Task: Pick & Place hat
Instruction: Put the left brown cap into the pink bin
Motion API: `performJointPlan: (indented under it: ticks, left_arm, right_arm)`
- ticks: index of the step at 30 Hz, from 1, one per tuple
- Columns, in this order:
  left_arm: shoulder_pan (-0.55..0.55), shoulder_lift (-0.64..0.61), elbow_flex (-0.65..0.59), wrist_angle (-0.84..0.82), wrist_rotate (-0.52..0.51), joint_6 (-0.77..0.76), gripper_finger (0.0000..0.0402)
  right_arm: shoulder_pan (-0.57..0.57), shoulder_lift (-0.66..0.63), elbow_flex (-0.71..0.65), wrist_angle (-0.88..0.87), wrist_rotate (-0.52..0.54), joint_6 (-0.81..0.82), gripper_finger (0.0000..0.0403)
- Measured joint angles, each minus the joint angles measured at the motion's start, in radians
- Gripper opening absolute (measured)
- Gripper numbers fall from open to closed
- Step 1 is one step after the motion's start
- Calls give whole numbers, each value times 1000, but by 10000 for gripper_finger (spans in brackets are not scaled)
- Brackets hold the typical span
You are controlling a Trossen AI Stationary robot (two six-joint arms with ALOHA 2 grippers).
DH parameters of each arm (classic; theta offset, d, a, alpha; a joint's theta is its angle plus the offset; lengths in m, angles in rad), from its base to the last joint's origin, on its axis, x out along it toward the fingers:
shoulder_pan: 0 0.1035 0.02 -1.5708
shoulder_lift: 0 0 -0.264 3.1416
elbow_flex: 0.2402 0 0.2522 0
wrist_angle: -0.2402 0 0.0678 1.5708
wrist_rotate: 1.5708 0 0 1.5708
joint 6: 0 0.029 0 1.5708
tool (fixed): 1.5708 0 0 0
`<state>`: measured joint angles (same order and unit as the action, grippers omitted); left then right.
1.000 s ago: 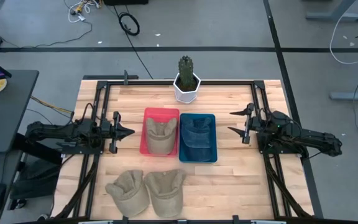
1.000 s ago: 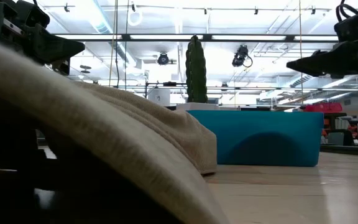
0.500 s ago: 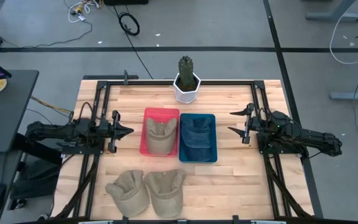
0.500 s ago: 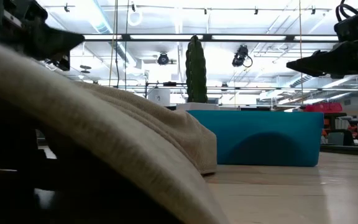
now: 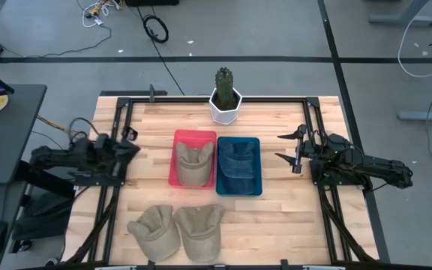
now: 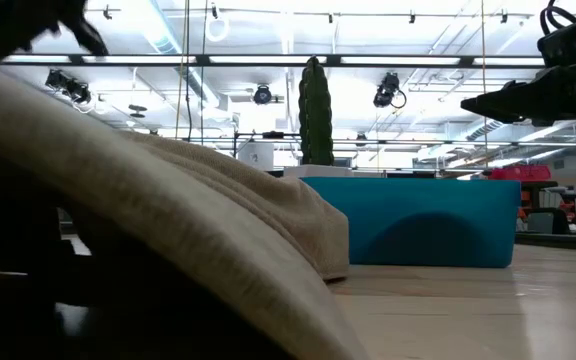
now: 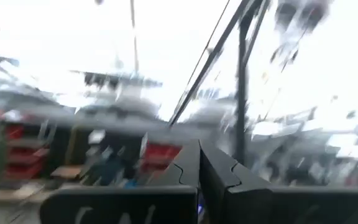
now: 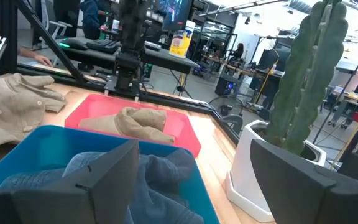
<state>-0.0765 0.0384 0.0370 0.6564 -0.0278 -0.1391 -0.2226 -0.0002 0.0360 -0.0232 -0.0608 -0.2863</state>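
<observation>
Pale wooden table (image 5: 283,214) with a black metal frame, on a grey floor crossed by cables. At the centre, side by side and touching: red plastic bin (image 5: 193,138) holding one folded beige cloth hat (image 5: 192,166), and blue plastic bin (image 5: 240,187) holding a blue denim hat (image 5: 239,161). Behind the bins, near the far edge, a green cactus (image 5: 223,79) upright in a white pot (image 5: 224,109). Near the front edge, two more beige hats lying flat and touching each other: left beige hat (image 5: 153,229) and right beige hat (image 5: 199,227), both well apart from the arms. Left gripper (image 7: 199,163) at the left side of the table, raised and pointing up toward the room, with dark fingers pressed together, holding nothing. Right gripper (image 5: 290,148) at the right side of the table, just beside the blue bin, pointing toward it, with fingers spread wide and empty. Seen from the right wrist, red bin and blue bin ahead between the open fingers (image 8: 107,168), cactus off to the right.
</observation>
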Motion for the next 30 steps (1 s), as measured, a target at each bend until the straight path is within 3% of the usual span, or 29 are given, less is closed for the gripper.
performJointPlan:
  ticks: [2, 5, 8, 11, 18, 22, 26, 30]
  left_arm:
    - [1, 19, 51, 49, 37, -35, 3]
    - [1, 85, 160, 12, 179, -30, 3]
    - [0, 189, 313, -93, 294, -36, 3]
    - [-2, 310, 509, -301, 319, -31, 3]
    - [-53, 662, 1035, -903, 315, -5, 3]
    - [-131, 874, 1297, -1283, 232, -17, 3]
    - [-243, 1064, 1472, -1594, 131, -99, 3]
    - [-349, 1203, 1571, -1830, 10, -318, 3]
  right_arm:
    - [0, 0, 0, 0, 0, 0, 312]
    - [0, 0, 0, 0, 0, 0, 312]
    - [0, 0, 0, 0, 0, 0, 312]
    - [0, 0, 0, 0, 0, 0, 312]
    - [0, 0, 0, 0, 0, 0, 312]
    - [0, 0, 0, 0, 0, 0, 312]
    - [0, 0, 0, 0, 0, 0, 312]
    - [0, 0, 0, 0, 0, 0, 312]
